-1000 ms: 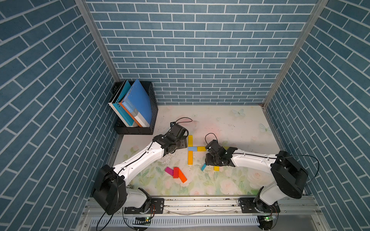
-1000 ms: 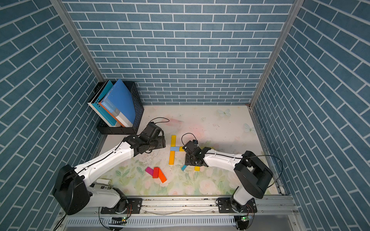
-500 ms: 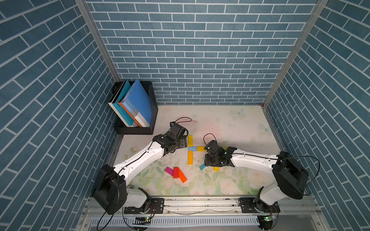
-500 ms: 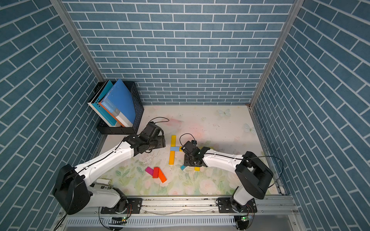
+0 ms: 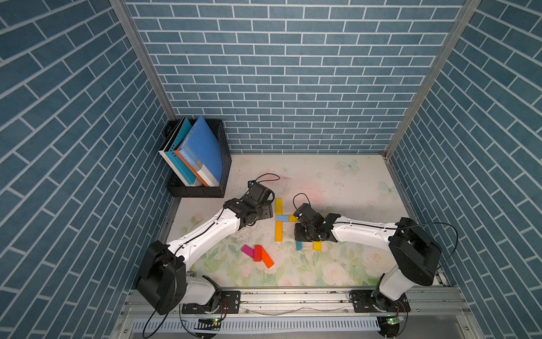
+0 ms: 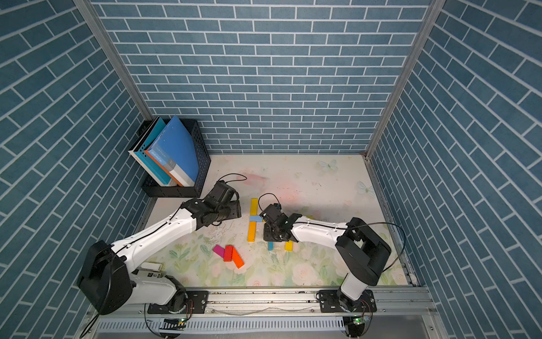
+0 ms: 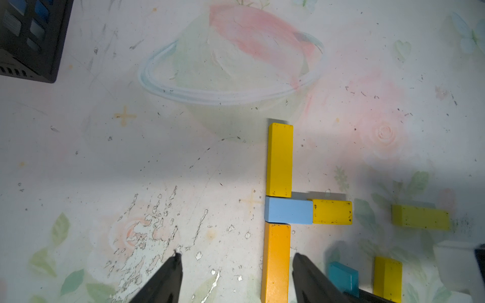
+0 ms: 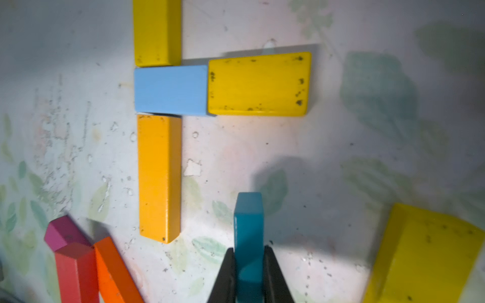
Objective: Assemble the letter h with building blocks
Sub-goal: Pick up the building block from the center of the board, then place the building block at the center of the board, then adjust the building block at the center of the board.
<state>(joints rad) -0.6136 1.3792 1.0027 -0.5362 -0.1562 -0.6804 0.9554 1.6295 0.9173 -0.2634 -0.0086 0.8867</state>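
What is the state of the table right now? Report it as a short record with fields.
right hand: shut on the teal block
left hand: open, empty
column: yellow block, light blue block, amber block, in one line
side bar: second yellow block, abutting the light blue block's end
spares: magenta block, red block, orange block, clustered together

Pale floral table (image 5: 337, 182), blue brick walls (image 5: 293, 73); yellow block (image 8: 258, 84), light blue block (image 8: 170, 90), teal block (image 8: 248, 223), red block (image 8: 76, 272), magenta block (image 8: 63, 232).
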